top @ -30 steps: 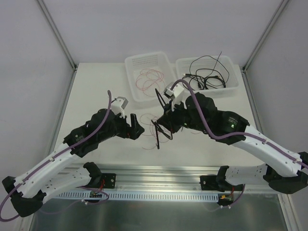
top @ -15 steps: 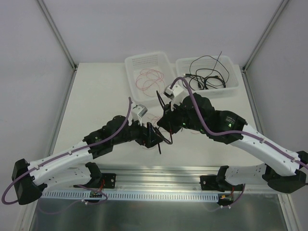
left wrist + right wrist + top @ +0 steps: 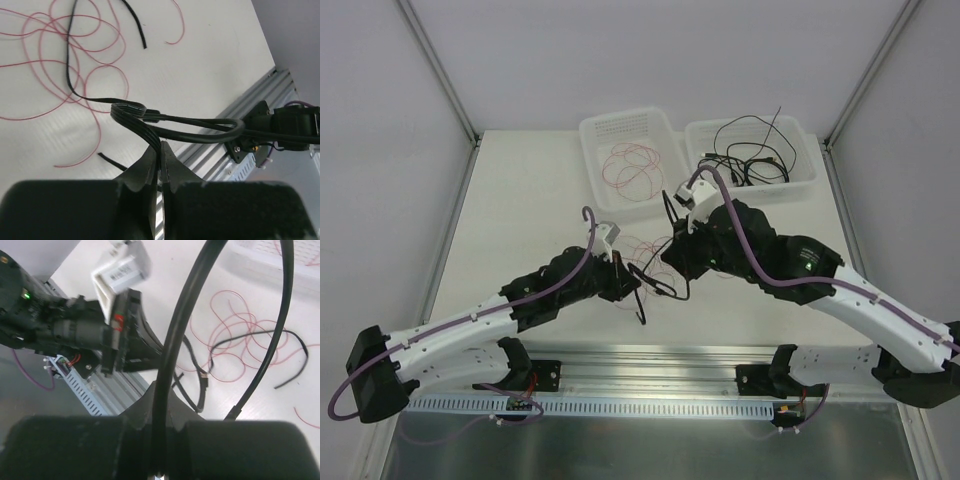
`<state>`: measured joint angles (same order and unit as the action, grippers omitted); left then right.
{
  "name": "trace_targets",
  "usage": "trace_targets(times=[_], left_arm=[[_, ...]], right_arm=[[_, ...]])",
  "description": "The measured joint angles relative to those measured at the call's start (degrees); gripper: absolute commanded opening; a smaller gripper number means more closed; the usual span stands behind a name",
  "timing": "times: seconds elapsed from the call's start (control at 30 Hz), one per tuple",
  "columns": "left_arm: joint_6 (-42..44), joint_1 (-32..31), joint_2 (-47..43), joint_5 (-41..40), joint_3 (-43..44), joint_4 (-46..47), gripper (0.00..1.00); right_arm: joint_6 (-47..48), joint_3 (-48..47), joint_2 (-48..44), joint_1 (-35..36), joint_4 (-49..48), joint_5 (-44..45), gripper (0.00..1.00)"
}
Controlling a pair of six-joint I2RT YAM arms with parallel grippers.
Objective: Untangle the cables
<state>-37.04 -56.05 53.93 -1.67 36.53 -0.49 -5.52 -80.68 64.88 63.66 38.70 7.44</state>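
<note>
A tangle of cables lies mid-table: thin red wires (image 3: pixel 638 246) with a black cable (image 3: pixel 658 287) looped over them. My left gripper (image 3: pixel 632 279) is shut on a bundle of black cable strands (image 3: pixel 131 115), pinched at the fingertips of that gripper (image 3: pixel 161 148) above the red wires (image 3: pixel 75 60). My right gripper (image 3: pixel 671 257) is shut on another stretch of the black cable (image 3: pixel 186 315), which runs up out of the jaws of that gripper (image 3: pixel 161 390). The two grippers are close together, the cable hanging between them. A small plug end (image 3: pixel 204 375) dangles over the red wires (image 3: pixel 240 335).
Two white bins stand at the back: the left bin (image 3: pixel 595 135) holds red wires, the right bin (image 3: pixel 802 178) holds black cables. An aluminium rail (image 3: pixel 650 362) runs along the near table edge. The left arm's wrist (image 3: pixel 115 335) sits right beside my right gripper.
The left arm has swung right to the black cable and its jaws have shut on it. The right gripper, still shut on the cable, has shifted slightly right and down.
</note>
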Motion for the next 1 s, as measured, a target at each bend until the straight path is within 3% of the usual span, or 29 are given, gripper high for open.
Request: trace_targets(times=[0.1,0.27,0.43,0.53,0.63,0.67,0.8,0.9,1.0], left_arm=[[-0.35,3.54,-2.89,-1.79,-1.11,-2.8,0.0],[-1.79,14.67,-5.9,-1.68,-3.78,-6.21,0.0],[-2.58,18.82,-0.31,-1.6,-5.4,-8.04,0.02],[-2.64,19.02,7.19,0.15,-5.38,-8.28,0.12],[-2.49,19.02,14.12,3.19,-4.96,-9.35,0.38],[-2.32,19.02,15.04,3.87,-4.83,-9.62,0.53],[-1.55,19.02,14.19,6.01,-2.78,-11.23,0.81],[0.02,19.04,11.5,5.95,1.38,-14.12,0.95],[2.43,19.93,8.94,5.99,6.91,-17.11,0.99]], right_arm=[[0.07,1.22,-2.45,-0.9,1.97,1.55,0.01],[0.22,2.8,-7.37,-2.32,5.86,3.54,0.01],[0.57,1.6,-11.21,-2.71,10.05,3.72,0.01],[1.18,-1.79,-12.28,-2.71,12.59,3.72,0.01],[2.14,-5.38,-13.11,-2.73,14.12,4.55,0.01],[2.49,-6.21,-13.31,-2.75,14.45,5.05,0.01],[3.43,-9.35,-12.94,-4.0,16.9,7.41,0.01],[4.39,-11.52,-10.38,-6.56,18.18,7.96,0.01],[5.38,-12.55,-6.88,-12.33,18.4,5.51,0.01]])
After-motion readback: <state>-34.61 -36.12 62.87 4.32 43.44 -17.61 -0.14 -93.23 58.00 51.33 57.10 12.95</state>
